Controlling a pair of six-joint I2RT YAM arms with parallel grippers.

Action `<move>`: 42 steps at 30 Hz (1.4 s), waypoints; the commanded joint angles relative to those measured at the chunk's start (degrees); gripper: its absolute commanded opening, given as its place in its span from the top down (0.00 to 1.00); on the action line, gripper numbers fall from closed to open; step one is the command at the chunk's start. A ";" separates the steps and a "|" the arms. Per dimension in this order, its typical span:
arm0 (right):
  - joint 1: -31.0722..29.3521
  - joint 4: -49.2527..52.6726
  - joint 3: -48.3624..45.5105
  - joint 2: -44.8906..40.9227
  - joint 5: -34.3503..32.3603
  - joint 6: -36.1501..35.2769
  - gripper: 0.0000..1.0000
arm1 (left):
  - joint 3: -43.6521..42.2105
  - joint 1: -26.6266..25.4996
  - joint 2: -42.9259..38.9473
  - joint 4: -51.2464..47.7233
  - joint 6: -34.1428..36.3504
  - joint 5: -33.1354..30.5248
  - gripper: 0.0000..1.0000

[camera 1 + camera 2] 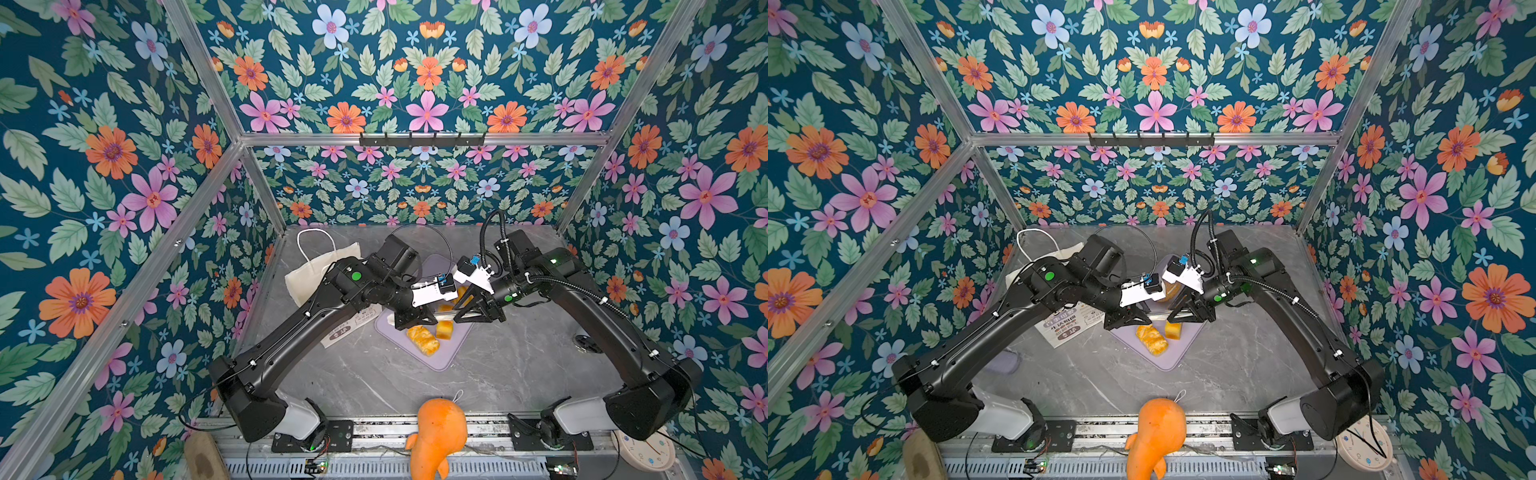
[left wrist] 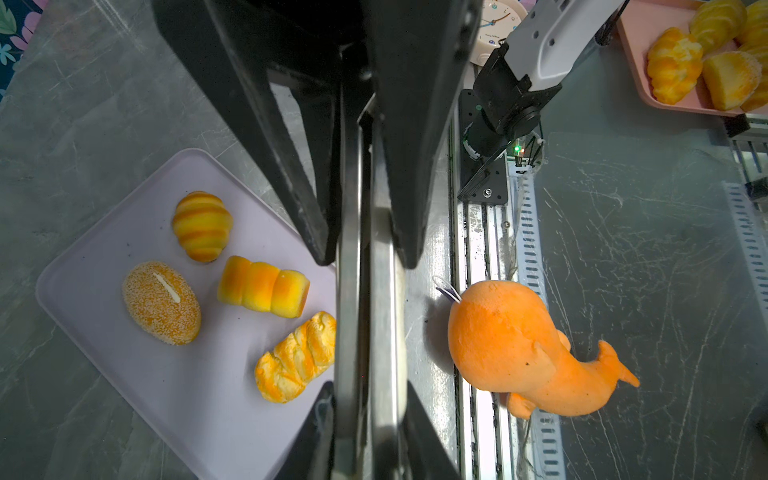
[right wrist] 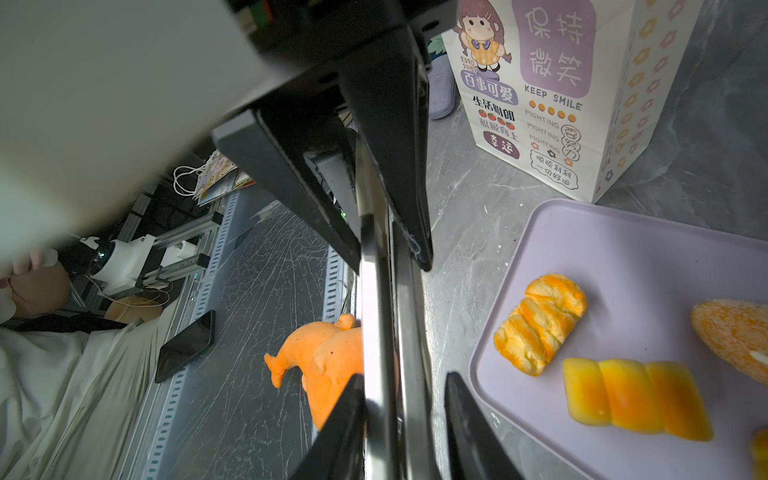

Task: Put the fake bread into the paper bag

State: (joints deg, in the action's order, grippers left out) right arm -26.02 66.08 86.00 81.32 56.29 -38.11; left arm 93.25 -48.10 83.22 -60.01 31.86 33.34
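Note:
Four pieces of fake bread lie on a lilac tray (image 2: 124, 232): a ridged croissant (image 2: 201, 226), a speckled bun (image 2: 162, 302), a blocky loaf (image 2: 262, 286) and a twisted roll (image 2: 296, 357). The white paper bag (image 3: 552, 99), printed with a cartoon girl, stands upright just beyond the tray, back left of it in a top view (image 1: 309, 274). My left gripper (image 1: 432, 320) and right gripper (image 1: 456, 320) hover tip to tip above the tray's middle. Both are shut and hold a pair of metal tongs between them. They hide part of the bread in both top views; the roll (image 1: 423, 340) shows.
A big orange plush toy (image 1: 436, 432) lies on the rail at the table's front edge. A round clock (image 1: 644, 451) sits at the front right. A pink tray (image 2: 636, 50) with more bread shows off the table. Patterned walls enclose three sides.

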 commanded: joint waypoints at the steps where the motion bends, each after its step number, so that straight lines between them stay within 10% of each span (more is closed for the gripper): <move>1: -0.09 0.01 -0.30 -0.06 1.53 -1.14 0.66 | 0.44 0.02 -0.27 3.23 0.00 0.65 0.74; 15: -0.10 -1.32 -0.48 0.15 1.88 -0.39 0.79 | 0.53 0.02 -0.09 3.73 -0.46 0.08 0.72; 21: -0.13 -5.34 -2.36 -1.36 -0.18 2.71 0.82 | -0.19 0.02 -1.06 6.31 -2.60 -2.68 0.42; 32: -0.13 -23.66 -17.85 -9.66 -17.78 23.20 0.79 | -9.34 2.88 -12.27 26.41 -14.53 -20.62 0.29; 42: -1.90 -31.66 -32.22 -23.83 -37.17 39.35 0.78 | -20.06 5.28 -19.55 35.10 -19.73 -22.93 0.27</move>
State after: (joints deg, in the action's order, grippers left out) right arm -27.24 38.70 54.81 59.75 26.83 -5.52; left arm 74.02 -43.11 64.42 -29.04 14.76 11.70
